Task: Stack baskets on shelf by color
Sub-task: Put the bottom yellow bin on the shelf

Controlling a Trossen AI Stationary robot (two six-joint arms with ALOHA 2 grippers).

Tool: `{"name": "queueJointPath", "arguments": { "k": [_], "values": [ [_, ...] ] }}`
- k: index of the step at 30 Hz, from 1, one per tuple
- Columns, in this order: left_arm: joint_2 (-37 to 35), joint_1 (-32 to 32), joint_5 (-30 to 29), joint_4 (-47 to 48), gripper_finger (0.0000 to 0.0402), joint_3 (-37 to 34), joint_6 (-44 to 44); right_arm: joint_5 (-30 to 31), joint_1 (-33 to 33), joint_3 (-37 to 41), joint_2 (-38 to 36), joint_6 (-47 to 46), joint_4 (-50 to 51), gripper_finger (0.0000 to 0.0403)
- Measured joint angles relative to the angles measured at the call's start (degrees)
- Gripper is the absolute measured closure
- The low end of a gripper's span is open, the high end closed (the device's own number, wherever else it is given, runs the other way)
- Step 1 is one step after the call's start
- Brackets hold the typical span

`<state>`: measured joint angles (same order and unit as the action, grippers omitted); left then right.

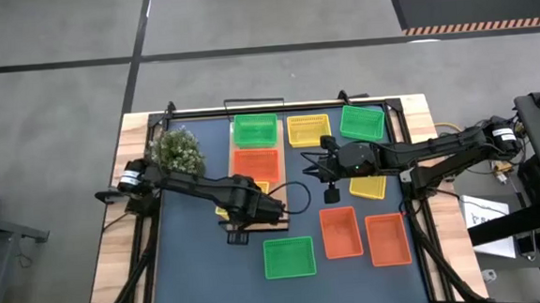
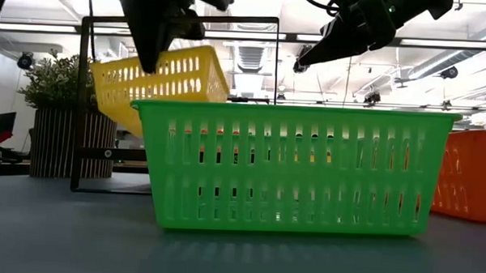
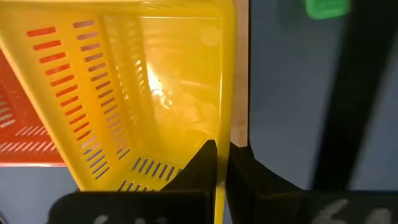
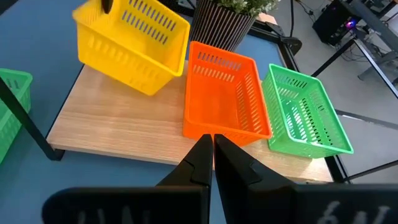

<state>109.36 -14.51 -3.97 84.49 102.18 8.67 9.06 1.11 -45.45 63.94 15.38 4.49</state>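
Note:
My left gripper (image 3: 221, 177) is shut on a yellow basket (image 4: 130, 43), held tilted above the near end of the light-wood shelf (image 4: 118, 130); it also shows in the low view (image 2: 160, 77). A red-orange basket (image 4: 224, 96) sits on the shelf's middle and a green basket (image 4: 305, 118) at its far end. My right gripper (image 4: 212, 155) is shut and empty, hovering right of the shelf (image 1: 327, 170). My left gripper pinches one wall of the yellow basket at its rim (image 3: 224, 134), one finger inside the basket and one outside. The fingers come from above. The basket hangs tilted below them, lifted clear of the shelf.
On the dark tabletop lie a yellow (image 1: 308, 128) and a green basket (image 1: 362, 122) at the far side, a yellow one (image 1: 368, 188) to the right, two red-orange ones (image 1: 341, 232) (image 1: 388, 238) and a green one (image 1: 289, 257) near the front. A potted plant (image 1: 176, 150) stands far left.

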Motion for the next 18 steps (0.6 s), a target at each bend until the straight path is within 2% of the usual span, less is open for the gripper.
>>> {"name": "queueJointPath", "arguments": {
  "k": [6,18],
  "values": [
    [0.0,0.55,0.65,-1.41,0.0398,-2.36,-0.04,0.0,0.0,0.07,0.0,0.09,0.07,0.0394],
    [-0.46,0.76,0.39,-2.16,0.0316,-2.24,-1.55,0.02,0.0,0.09,-0.02,-0.13,0.8,0.0394]
  ]
}}
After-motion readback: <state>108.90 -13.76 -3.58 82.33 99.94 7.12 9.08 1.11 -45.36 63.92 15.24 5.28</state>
